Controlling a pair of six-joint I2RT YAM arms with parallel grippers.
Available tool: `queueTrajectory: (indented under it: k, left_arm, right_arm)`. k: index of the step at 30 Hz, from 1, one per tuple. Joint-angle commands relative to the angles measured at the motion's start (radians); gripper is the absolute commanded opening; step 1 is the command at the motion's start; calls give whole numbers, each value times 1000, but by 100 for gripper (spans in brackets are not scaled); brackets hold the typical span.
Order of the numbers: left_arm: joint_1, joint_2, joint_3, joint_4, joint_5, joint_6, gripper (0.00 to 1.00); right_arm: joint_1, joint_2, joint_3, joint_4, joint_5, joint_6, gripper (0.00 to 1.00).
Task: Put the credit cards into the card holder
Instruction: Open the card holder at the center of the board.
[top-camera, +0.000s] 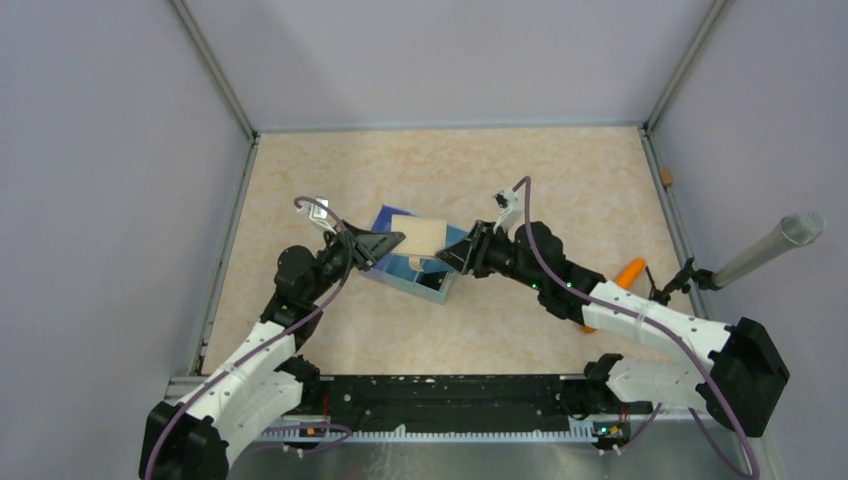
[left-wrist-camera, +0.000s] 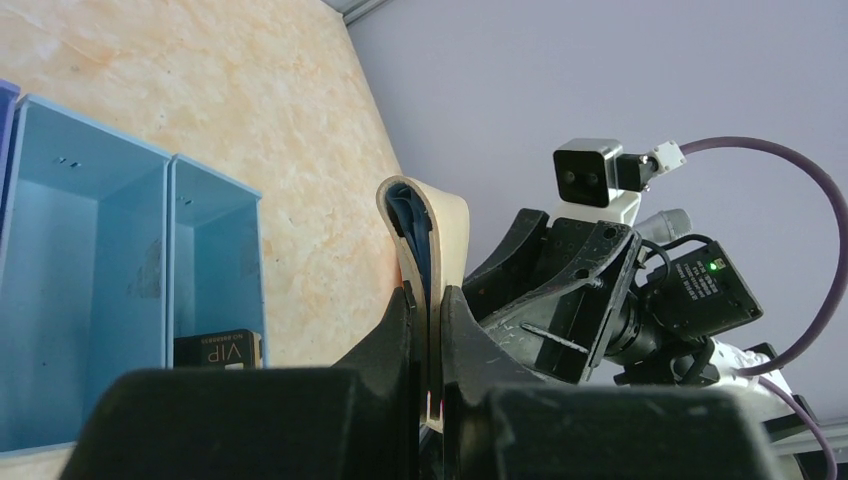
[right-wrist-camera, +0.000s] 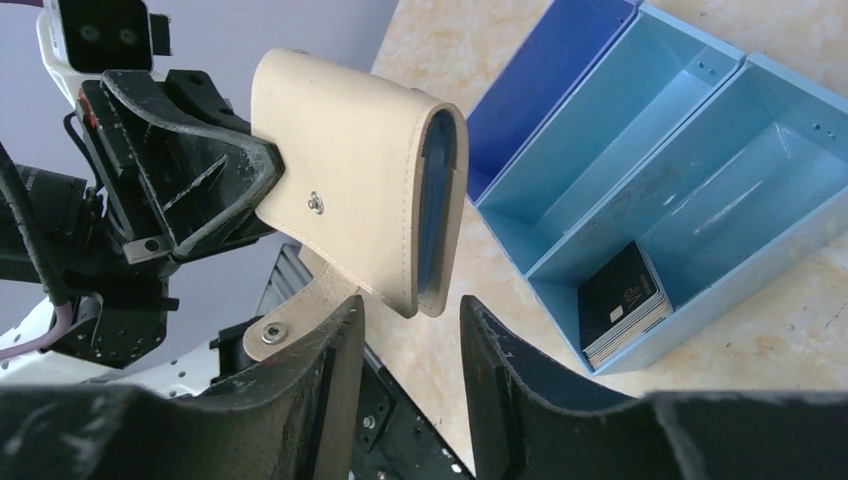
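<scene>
My left gripper (top-camera: 395, 243) (left-wrist-camera: 428, 300) is shut on the beige card holder (top-camera: 425, 238) (left-wrist-camera: 445, 215) (right-wrist-camera: 350, 170) and holds it roughly flat above the blue tray (top-camera: 395, 275). Blue (right-wrist-camera: 437, 200) shows inside the holder's open end; I cannot tell whether it is a card or lining. My right gripper (top-camera: 452, 255) (right-wrist-camera: 410, 320) is open and empty, its jaws on either side of the holder's lower corner. The holder's snap strap (right-wrist-camera: 285, 320) lies by one finger. A stack of cards with a black VIP card on top (right-wrist-camera: 622, 303) (left-wrist-camera: 218, 350) sits in the tray's end compartment.
The tray (right-wrist-camera: 700, 120) (left-wrist-camera: 60, 250) has three compartments; the other two show nothing inside. An orange object (top-camera: 628, 272) lies by the right arm. A grey cylinder on a stand (top-camera: 770, 250) leans in at the right wall.
</scene>
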Motion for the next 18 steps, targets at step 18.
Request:
queueTrajectory:
  k: [18]
  left_arm:
    - [-2,-1,-30,60,23,-18,0]
  right_arm:
    - [-4,2,15,229,-90,17,27]
